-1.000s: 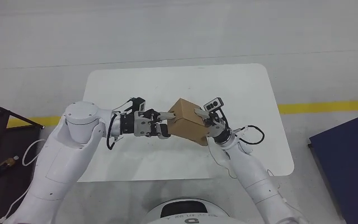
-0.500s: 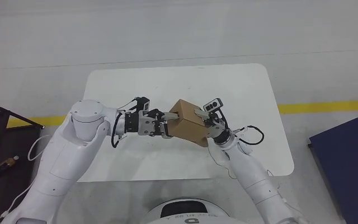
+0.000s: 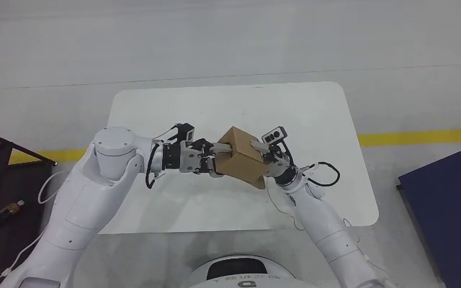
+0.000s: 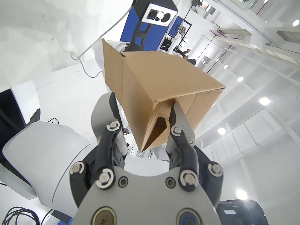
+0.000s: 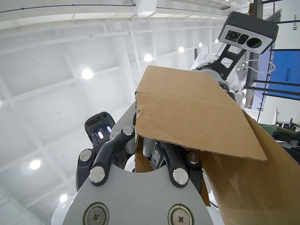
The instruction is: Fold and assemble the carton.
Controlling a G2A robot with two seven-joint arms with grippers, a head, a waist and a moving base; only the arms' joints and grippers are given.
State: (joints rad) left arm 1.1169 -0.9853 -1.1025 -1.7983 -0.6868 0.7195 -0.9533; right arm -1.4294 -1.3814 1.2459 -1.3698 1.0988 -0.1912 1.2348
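A brown carton (image 3: 241,162) hangs above the white table (image 3: 302,108), held between both arms. My right gripper (image 3: 261,153) is shut on the carton's right side; in the right wrist view a cardboard panel (image 5: 187,113) covers its fingertips. At the carton's left end is my left gripper (image 3: 216,153), open. In the left wrist view the carton's (image 4: 152,80) partly folded end sits between the spread fingers of the left gripper (image 4: 143,100). One finger (image 4: 175,115) pokes into the gap in that end, and the other lies outside along the wall.
The table's far half and right side are bare. A yellow line (image 3: 410,137) runs across the floor beyond the table's right edge. A dark blue object (image 3: 432,209) stands on the floor to the right, and a dark frame (image 3: 14,187) to the left.
My left gripper has slid a little to the right, closer against the carton's end. The carton and the right gripper have barely moved.
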